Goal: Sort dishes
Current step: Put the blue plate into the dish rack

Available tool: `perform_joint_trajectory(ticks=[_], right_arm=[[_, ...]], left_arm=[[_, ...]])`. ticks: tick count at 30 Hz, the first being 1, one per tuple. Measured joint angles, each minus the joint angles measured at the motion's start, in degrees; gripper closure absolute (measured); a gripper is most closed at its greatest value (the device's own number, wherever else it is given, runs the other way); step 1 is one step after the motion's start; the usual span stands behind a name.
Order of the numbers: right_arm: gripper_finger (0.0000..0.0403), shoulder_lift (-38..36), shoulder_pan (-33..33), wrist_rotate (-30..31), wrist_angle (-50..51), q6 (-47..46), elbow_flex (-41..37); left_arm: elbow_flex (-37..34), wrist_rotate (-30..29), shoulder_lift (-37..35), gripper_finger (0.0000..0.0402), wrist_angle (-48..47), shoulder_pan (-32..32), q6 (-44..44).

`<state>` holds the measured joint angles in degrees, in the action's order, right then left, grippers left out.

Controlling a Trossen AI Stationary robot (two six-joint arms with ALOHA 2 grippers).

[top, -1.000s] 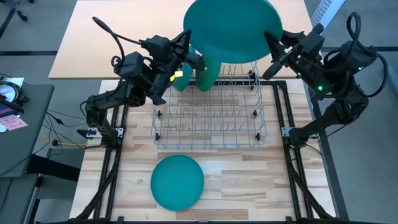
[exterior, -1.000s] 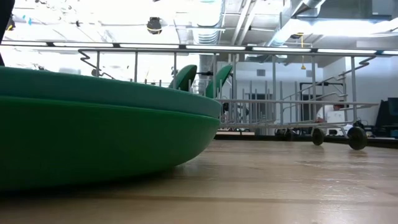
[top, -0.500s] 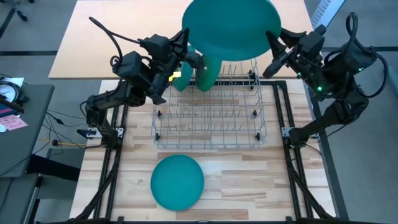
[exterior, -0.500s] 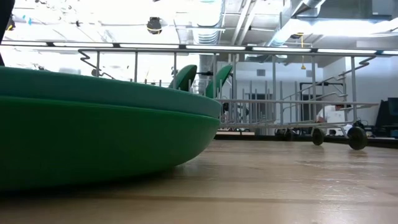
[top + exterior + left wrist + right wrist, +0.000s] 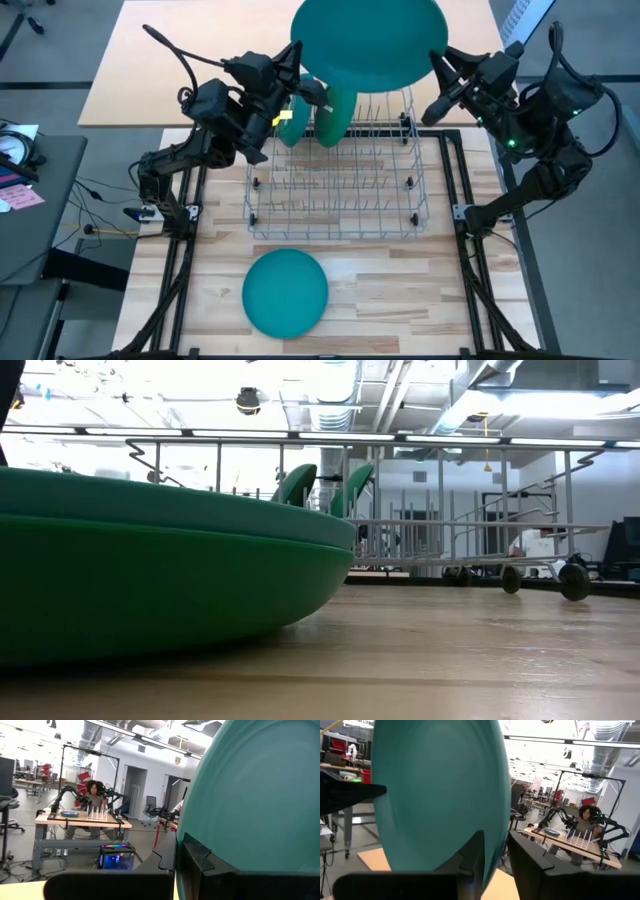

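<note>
teal plate [image 5: 368, 40] raised over far edge of rack [image 5: 335, 180], left gripping for handover | left hand [image 5: 300, 88] clenched on left rim | right hand [image 5: 437, 68] part open around right rim | two plates slotted upright far-left [image 5: 332, 112] | spare plates [image 5: 286, 291] near on desk [image 5: 400, 290]

Two black jointed arms, looping cables, green lights

My rig sits in a robotics lab, not a kitchen.

Past my wrist cameras I see an open hall with exposed ceiling ducts [image 5: 145, 727] and strip lights, a person [image 5: 93, 793] seated at another bench [image 5: 82, 821] between two more dark robot arms, and office chairs [image 5: 150, 806] by grey doors.
</note>
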<state>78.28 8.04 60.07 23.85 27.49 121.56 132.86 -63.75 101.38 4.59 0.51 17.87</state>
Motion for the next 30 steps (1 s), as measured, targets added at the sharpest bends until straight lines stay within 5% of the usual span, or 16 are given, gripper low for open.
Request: perform_joint_trajectory(ticks=[10, 20, 30], right_arm=[[0.0294, 0.06, -1.2, 0.29, 1.31, -0.02, 0.0], [0.0389, 0.39, -2.24, 1.16, 0.84, -0.66, 0.0], [0.0399, -0.39, -2.24, 1.83, 0.82, 0.12, 0.02]], left_arm=[[0.0, 0.03, 0.0, 0.0402, 0.03, -0.32, 0.0], [0.0, 0.49, 0.0, 0.0402, -0.71, -0.26, -0.03], [0.0, 1.1, -0.11, 0.0389, -7.77, 1.38, -3.17]])
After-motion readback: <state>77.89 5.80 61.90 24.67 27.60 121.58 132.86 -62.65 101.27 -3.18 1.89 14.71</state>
